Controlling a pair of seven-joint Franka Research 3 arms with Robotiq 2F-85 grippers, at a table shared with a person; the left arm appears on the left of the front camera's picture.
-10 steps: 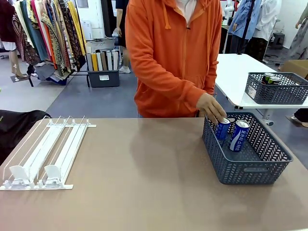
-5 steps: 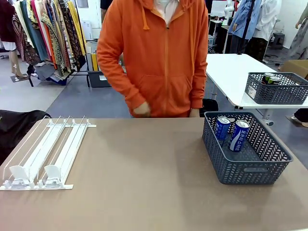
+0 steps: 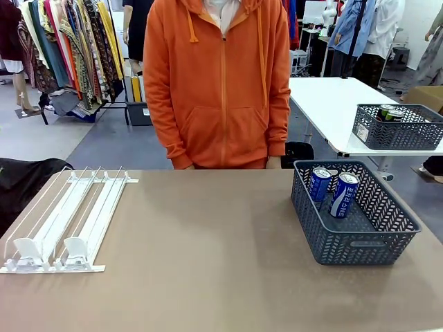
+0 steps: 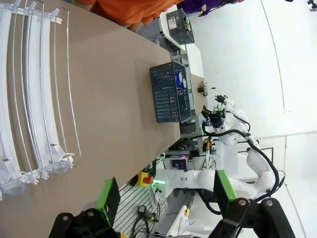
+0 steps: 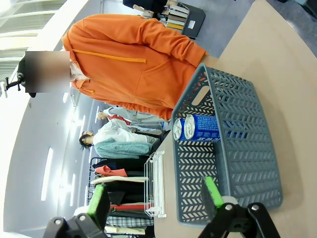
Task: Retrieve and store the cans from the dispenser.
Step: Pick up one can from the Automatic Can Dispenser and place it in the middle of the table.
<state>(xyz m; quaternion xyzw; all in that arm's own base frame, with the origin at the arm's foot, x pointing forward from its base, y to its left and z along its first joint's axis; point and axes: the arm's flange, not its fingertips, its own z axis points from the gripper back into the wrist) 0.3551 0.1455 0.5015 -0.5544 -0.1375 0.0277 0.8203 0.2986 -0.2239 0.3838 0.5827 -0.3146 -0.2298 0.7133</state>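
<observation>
The white dispenser (image 3: 62, 220) lies at the table's left with its rails bare and two pusher blocks at the front lip; the left wrist view shows the dispenser (image 4: 29, 94) too. Two blue cans (image 3: 320, 184) (image 3: 344, 194) lean upright at the back of the grey-blue basket (image 3: 360, 245) on the right. The cans (image 5: 198, 128) lie side by side in the basket (image 5: 193, 168) in the right wrist view. My left gripper (image 4: 166, 198) is open, high above the table's near edge. My right gripper (image 5: 156, 198) is open beside the basket, holding nothing.
A person in an orange hoodie (image 3: 218, 83) stands at the far edge, arms down, hands at the table's rim. A second basket (image 3: 398, 131) with dark cans sits on a white table behind at right. Bare brown tabletop (image 3: 208, 256) stretches between dispenser and basket.
The person's hand has let go of a blue can in the basket and drawn back. The person has stepped left and straightened up with both arms down.
</observation>
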